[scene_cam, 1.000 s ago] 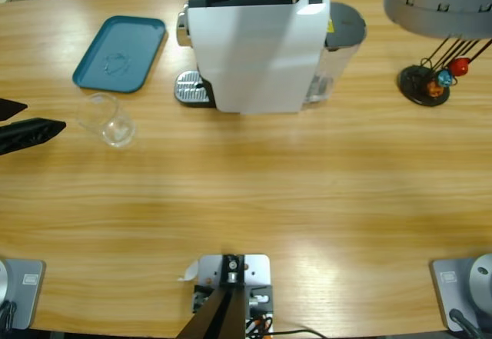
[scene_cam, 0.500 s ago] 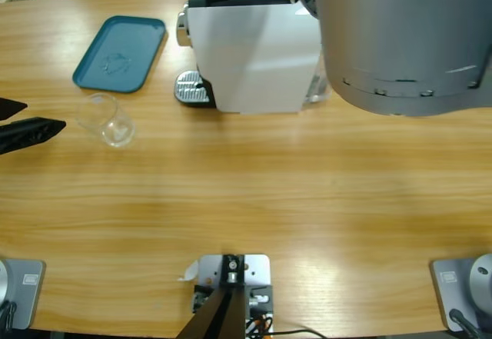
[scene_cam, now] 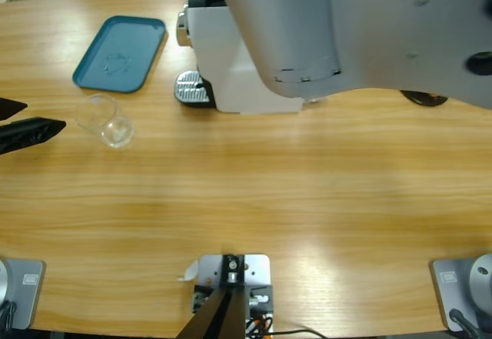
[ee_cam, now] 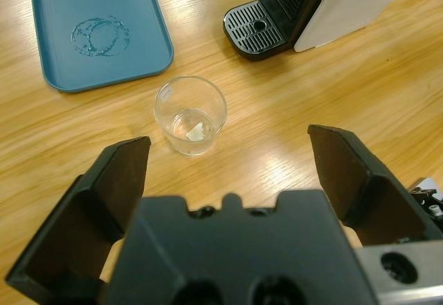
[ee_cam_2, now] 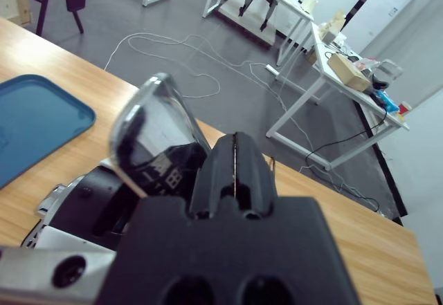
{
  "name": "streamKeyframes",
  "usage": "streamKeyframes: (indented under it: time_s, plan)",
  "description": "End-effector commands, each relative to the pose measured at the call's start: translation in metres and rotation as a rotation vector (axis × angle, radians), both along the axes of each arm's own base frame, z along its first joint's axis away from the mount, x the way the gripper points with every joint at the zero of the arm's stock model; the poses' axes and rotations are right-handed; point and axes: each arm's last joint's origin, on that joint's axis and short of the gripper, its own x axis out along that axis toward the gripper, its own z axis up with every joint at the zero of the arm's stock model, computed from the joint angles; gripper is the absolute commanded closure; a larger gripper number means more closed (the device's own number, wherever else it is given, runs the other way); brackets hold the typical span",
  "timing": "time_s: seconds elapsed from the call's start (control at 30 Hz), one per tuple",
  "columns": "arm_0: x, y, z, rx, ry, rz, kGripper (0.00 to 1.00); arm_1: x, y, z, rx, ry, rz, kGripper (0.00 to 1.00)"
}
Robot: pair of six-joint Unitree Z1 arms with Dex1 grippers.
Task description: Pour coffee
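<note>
A white coffee machine [scene_cam: 231,62] stands at the table's far middle, its black drip tray [scene_cam: 191,89] facing left; it also shows in the left wrist view [ee_cam: 325,7]. A clear glass [scene_cam: 108,120] with a small white piece in it stands upright on the wood left of the drip tray. My left gripper [scene_cam: 38,120] lies at the left edge, open, with the glass [ee_cam: 190,115] a little ahead of its jaws [ee_cam: 228,142]. My right gripper [ee_cam_2: 235,154] is shut with nothing in it, just beside the machine's silver lever [ee_cam_2: 149,132]. In the high view it is out of the frame, past the top edge.
A teal tray [scene_cam: 119,53] lies at the far left, wet in the middle. A large silver elbow [scene_cam: 369,31] fills the upper right of the high view and hides the machine's top. A dark round stand base [scene_cam: 423,98] peeks out below it.
The silver elbow has swept left across the high view and now covers the machine's top and the stand at the right. The left gripper and the glass have not moved.
</note>
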Motion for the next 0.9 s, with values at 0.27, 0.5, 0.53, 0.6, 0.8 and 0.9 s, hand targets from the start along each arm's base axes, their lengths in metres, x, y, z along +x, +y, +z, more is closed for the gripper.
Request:
streamKeyframes:
  time_s: [0.27,0.5,0.53,0.6,0.8,0.9]
  plan:
    - [-0.003,-0.001,-0.01,0.008,0.033,-0.039,0.0,0.016,0.024,-0.094,-0.1,0.166,0.07,1.0]
    - [-0.003,-0.001,-0.01,0.008,0.033,-0.038,0.0,0.016,0.017,-0.106,-0.089,0.198,0.053,1.0]
    - [-0.003,-0.001,-0.01,0.008,0.034,-0.038,0.002,0.016,0.017,-0.108,-0.086,0.202,0.052,1.0]
    - [-0.003,-0.002,-0.01,0.008,0.035,-0.039,0.004,0.016,0.018,-0.112,-0.078,0.209,0.049,1.0]
    - [-0.003,-0.001,-0.01,0.005,0.032,-0.039,0.004,0.018,0.021,-0.123,-0.062,0.227,0.034,1.0]
    - [-0.003,-0.001,-0.01,0.006,0.034,-0.039,0.004,0.018,0.021,-0.128,-0.046,0.238,0.027,1.0]
